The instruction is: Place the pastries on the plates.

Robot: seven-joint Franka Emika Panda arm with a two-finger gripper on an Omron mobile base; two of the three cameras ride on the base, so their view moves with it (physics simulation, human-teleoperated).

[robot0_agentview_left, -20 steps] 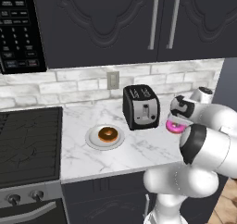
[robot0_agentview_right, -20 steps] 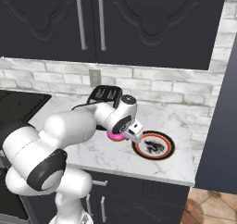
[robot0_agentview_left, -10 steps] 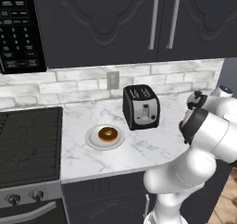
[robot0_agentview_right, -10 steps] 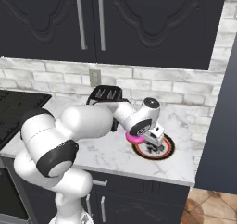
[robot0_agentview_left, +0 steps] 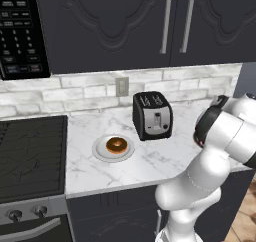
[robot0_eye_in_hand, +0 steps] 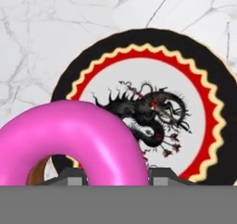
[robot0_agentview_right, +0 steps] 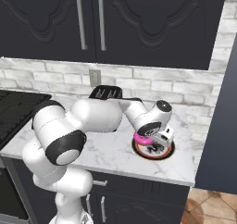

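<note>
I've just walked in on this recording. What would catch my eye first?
The bright pink donut, held in the gripper just above the plate with the red and black banded rim at the counter's right end. Further left, near the toaster, a chocolate donut sits on a pale plate.

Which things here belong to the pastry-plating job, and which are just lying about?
Job: pink donut, held by gripper above banded-rim plate; chocolate donut on pale plate.
Bystanders: toaster, stove, microwave, wall outlet.
</note>
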